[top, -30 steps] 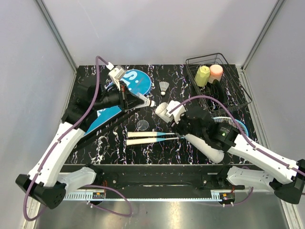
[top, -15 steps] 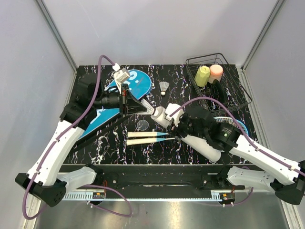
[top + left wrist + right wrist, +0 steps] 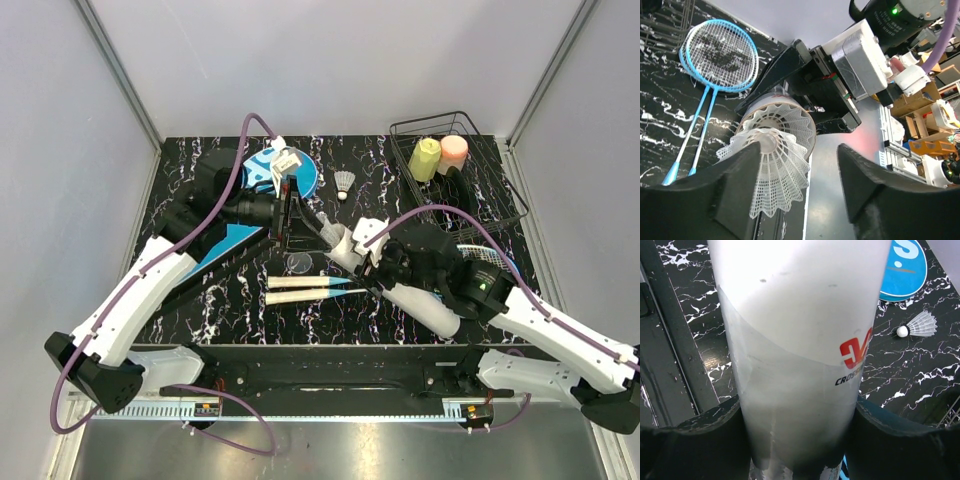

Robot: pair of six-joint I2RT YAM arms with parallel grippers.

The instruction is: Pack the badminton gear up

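Observation:
My right gripper (image 3: 797,440) (image 3: 385,268) is shut on the long white tube (image 3: 800,340) (image 3: 420,305), which slants up to the left over the table. A white shuttlecock (image 3: 777,167) sits nose-first in the tube's mouth (image 3: 790,107), its skirt leaning on one finger of my left gripper (image 3: 800,155) (image 3: 312,226), whose jaws stand open. Two blue rackets (image 3: 720,55) lie on the table, their white handles (image 3: 300,290) at centre. The blue cover (image 3: 292,170) (image 3: 902,270) lies at back left under the left arm. Another shuttlecock (image 3: 345,183) (image 3: 917,326) lies loose behind.
A black wire basket (image 3: 500,205) at back right holds a yellow bottle (image 3: 424,158) and a pink bottle (image 3: 453,150). A small clear round lid (image 3: 298,262) lies near the racket handles. Grey walls close in the table on three sides.
My left gripper has swung right to the tube's mouth with the shuttlecock and its jaws have opened. The right arm has shifted the tube slightly toward it.

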